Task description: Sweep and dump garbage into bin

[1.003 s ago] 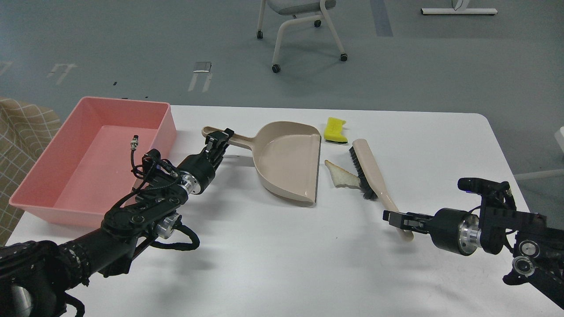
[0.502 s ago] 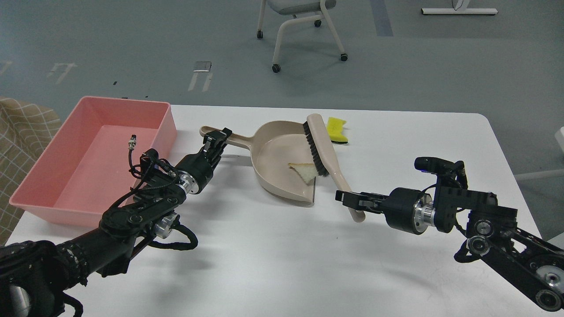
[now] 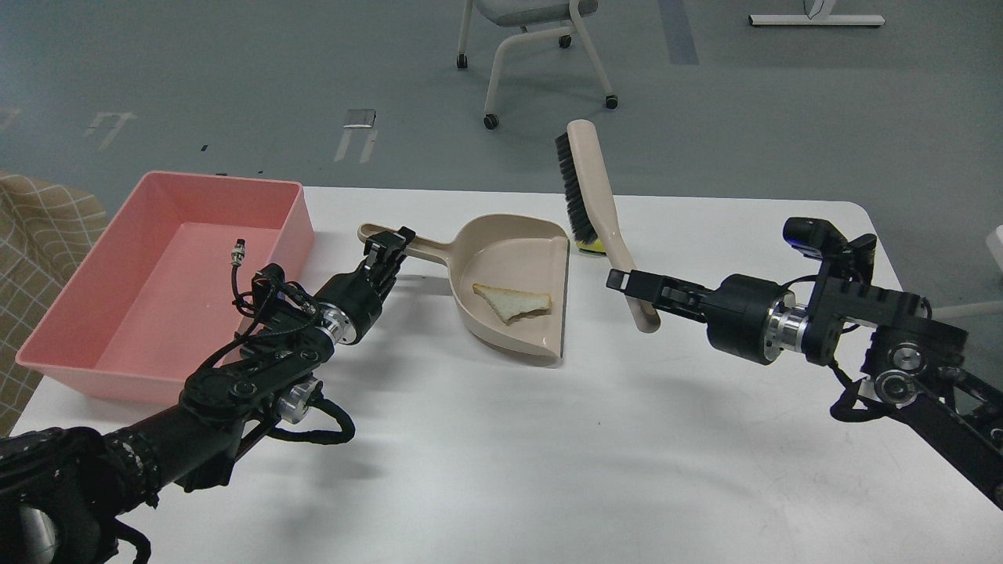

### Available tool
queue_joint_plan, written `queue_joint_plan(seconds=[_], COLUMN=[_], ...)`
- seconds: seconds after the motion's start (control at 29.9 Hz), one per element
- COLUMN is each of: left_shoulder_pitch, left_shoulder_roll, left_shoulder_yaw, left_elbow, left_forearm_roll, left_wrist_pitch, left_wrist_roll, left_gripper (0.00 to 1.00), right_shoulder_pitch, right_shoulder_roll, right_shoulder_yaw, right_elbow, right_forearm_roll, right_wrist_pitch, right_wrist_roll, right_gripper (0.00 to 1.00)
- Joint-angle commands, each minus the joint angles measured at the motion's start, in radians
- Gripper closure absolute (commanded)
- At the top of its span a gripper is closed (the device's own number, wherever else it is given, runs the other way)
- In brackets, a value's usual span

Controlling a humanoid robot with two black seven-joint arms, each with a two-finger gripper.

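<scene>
**Bread slice in the dustpan, brush raised over the sponge**

Head view: On the white table [image 3: 501, 439] the beige dustpan [image 3: 513, 294] lies flat with its open edge facing right and its long handle pointing left. The triangular white bread slice [image 3: 511, 301], tan crust along its edges, rests inside the pan's scoop, near the middle. The left gripper [image 3: 385, 254] is clamped on the dustpan handle, its fingers closed around the handle near its far left end.

The right gripper [image 3: 639, 286] is closed on the handle of a beige hand brush [image 3: 592, 188] with black bristles. The brush is lifted off the table and stands steeply, its head uppermost and tilted toward the far side, bristles facing left. Its handle end pokes out below the gripper.

The yellow sponge [image 3: 589, 245] lies on the table just right of the dustpan's far right corner; only a small strip of yellow with a darker lower edge shows, the rest is hidden behind the brush.

The pink plastic bin [image 3: 70, 329] sits at the table's left edge, well apart from the dustpan scoop. Neither piece of garbage is in it. A small metal connector on a black cable [image 3: 237, 254], part of the left arm's wiring, shows in front of the bin's floor.

A wheeled chair [image 3: 533, 47] stands on the grey floor beyond the table.
</scene>
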Motion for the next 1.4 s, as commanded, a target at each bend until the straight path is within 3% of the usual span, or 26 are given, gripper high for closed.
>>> queue_joint_plan(seconds=[0.0,0.13,0.3,0.47,0.6,1.37], left_shoulder_pitch=[-0.005,-0.008,-0.009,-0.006,-0.003,-0.008], left_shoulder_roll=[-0.001,-0.002,-0.001,0.004,0.009,0.016], left_shoulder_yaw=[0.001,0.001,0.001,0.001,0.001,-0.011], left_elbow=[0.0,0.005,0.008,0.008,0.006,0.006], left_forearm_roll=[0.001,0.001,0.0,0.0,-0.003,-0.011], left_wrist_pitch=[-0.003,0.0,0.0,-0.001,-0.003,-0.006], left_wrist_roll=[0.0,0.0,0.0,0.0,0.0,0.0], left_gripper=[0.93,0.93,0.93,0.93,0.93,0.93], right_shoulder_pitch=[0.007,0.051,0.063,0.149,0.195,0.249], right_shoulder_roll=[-0.051,-0.075,-0.077,0.087,0.132,0.147], right_shoulder_yaw=[0.009,0.002,-0.033,-0.094,-0.132,-0.26], right_elbow=[-0.058,-0.153,-0.23,-0.391,-0.448,-0.481], right_forearm_roll=[0.0,0.005,-0.002,-0.038,-0.031,0.09], right_wrist_pitch=[0.0,0.0,0.0,0.0,0.0,0.0], right_wrist_roll=[-0.008,-0.051,-0.053,-0.051,-0.053,-0.056], right_gripper=[0.98,0.97,0.97,1.0,1.0,1.0])
